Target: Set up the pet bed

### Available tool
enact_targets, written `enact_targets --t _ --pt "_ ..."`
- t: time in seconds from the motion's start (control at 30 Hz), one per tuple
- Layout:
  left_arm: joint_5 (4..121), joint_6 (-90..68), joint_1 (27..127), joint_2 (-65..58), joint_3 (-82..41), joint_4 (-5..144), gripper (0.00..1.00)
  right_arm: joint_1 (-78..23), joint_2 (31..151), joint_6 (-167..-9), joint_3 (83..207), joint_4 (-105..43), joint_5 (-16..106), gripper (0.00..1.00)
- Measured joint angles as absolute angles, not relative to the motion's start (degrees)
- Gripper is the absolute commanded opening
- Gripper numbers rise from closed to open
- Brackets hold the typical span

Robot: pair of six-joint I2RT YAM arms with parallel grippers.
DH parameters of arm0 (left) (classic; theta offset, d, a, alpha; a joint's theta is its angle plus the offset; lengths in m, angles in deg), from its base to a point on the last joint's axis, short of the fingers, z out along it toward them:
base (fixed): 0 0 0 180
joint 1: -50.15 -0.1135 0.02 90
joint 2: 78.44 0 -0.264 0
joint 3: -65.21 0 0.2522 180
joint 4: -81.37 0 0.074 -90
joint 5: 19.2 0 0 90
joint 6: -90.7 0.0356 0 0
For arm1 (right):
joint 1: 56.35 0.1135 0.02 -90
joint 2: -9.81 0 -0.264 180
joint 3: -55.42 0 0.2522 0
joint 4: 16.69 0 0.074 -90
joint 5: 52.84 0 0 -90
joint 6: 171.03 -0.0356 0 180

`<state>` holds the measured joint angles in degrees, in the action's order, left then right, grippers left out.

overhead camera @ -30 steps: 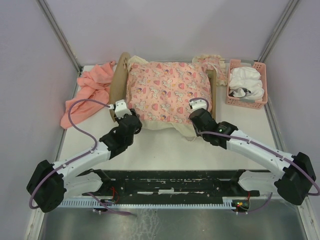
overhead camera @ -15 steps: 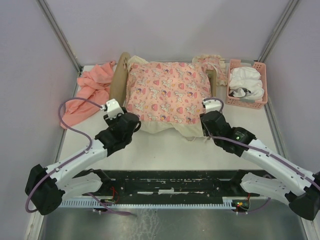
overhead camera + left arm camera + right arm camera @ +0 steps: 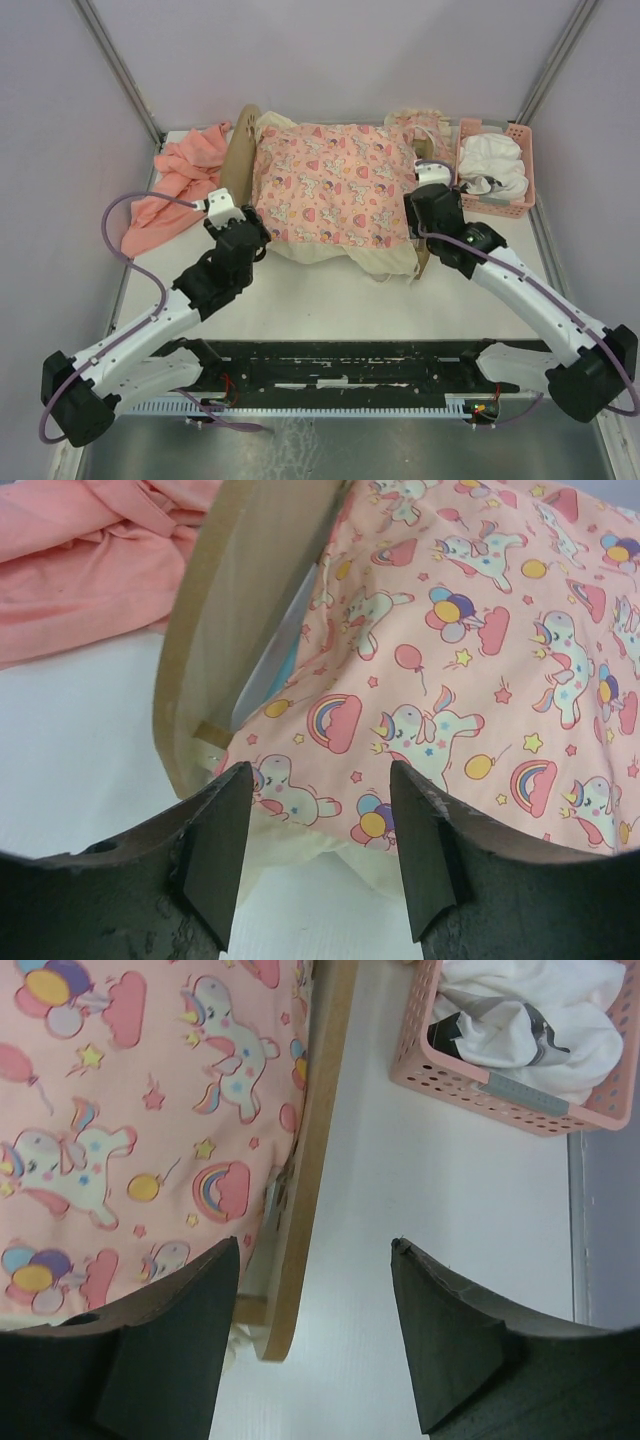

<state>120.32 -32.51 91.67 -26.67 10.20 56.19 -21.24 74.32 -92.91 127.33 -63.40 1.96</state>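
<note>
Pet bed (image 3: 237, 170) stands at the table's 12 o'clock, with a unicorn-print quilt (image 3: 335, 185) draped over it. Left gripper (image 3: 318, 785) is at the bed's 8 o'clock corner, jaws spread. Right gripper (image 3: 315, 1255) is at the bed's 3 o'clock end board, jaws spread.

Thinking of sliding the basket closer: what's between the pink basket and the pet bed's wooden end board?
Only bare white table separates the pet bed and the pink basket in the right wrist view; the open right gripper hangs above it.
</note>
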Motion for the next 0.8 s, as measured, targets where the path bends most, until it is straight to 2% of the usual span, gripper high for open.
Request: enact_targets --t 0.27,0.4,0.63,0.8 --pt "108.6 -27.1 86.9 -18.3 5.3 55.8 0.66 -31.6 84.9 -96.2 129.0 -59.7 8.8 0.6" --pt "103.4 -25.3 85.5 -16.3 2.9 53.9 0.66 -34.1 85.4 -98.2 126.9 -57.5 10.9 0.56" --pt "96.7 -22.8 85.5 -16.1 0.5 51.3 0.66 -34.7 85.7 -101.7 123.2 -54.1 14.6 0.3" --pt "96.3 -19.2 85.5 -16.2 -2.3 48.7 0.66 -34.7 84.3 -105.7 121.4 -52.7 15.4 0.22"
